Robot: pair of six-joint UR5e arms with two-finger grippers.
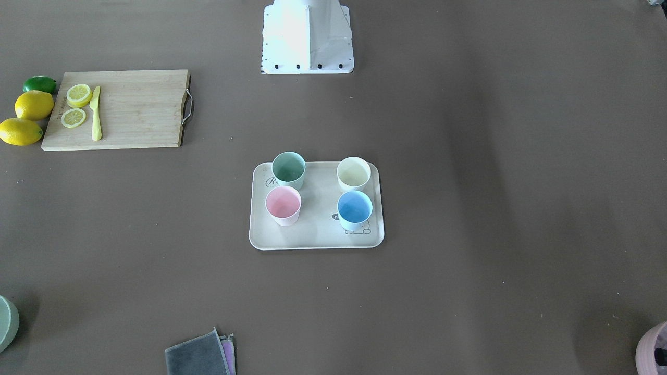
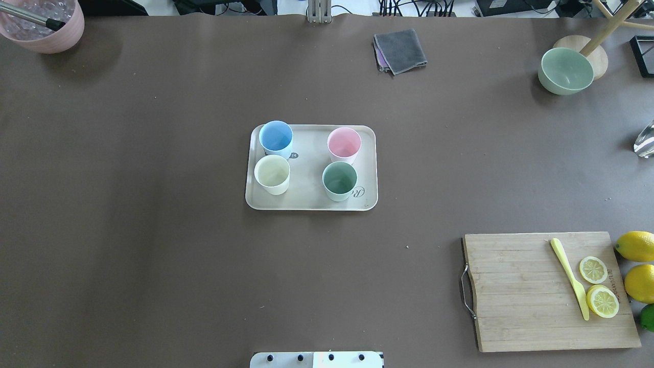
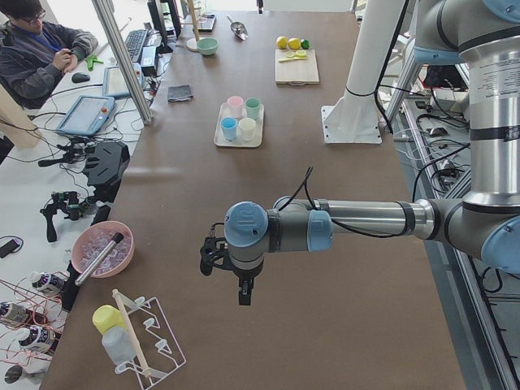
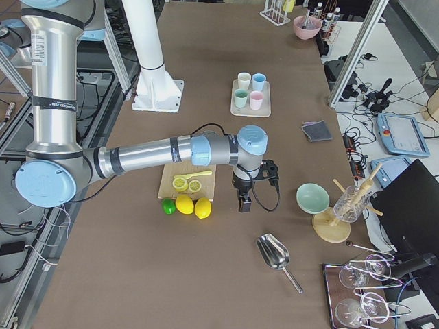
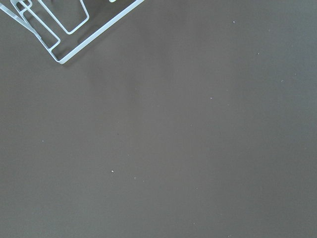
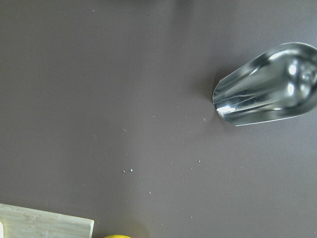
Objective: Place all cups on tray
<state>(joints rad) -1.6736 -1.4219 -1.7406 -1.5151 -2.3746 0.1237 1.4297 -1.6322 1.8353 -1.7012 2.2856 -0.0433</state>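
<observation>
The beige tray (image 1: 316, 237) lies at the table's middle; it also shows in the overhead view (image 2: 311, 202). On it stand a green cup (image 1: 288, 169), a cream cup (image 1: 353, 174), a pink cup (image 1: 283, 204) and a blue cup (image 1: 355, 209), all upright. My left gripper (image 3: 244, 296) shows only in the exterior left view, far from the tray near the table's end; I cannot tell if it is open or shut. My right gripper (image 4: 243, 203) shows only in the exterior right view, beside the lemons; I cannot tell its state either.
A wooden cutting board (image 2: 531, 301) with lemon slices and a yellow knife lies with whole lemons (image 2: 636, 245) beside it. A green bowl (image 2: 565, 70), a grey cloth (image 2: 400, 50) and a pink bowl (image 2: 43, 30) stand at the far edge. A metal scoop (image 6: 267, 87) lies under the right wrist, a wire rack (image 5: 59, 25) under the left.
</observation>
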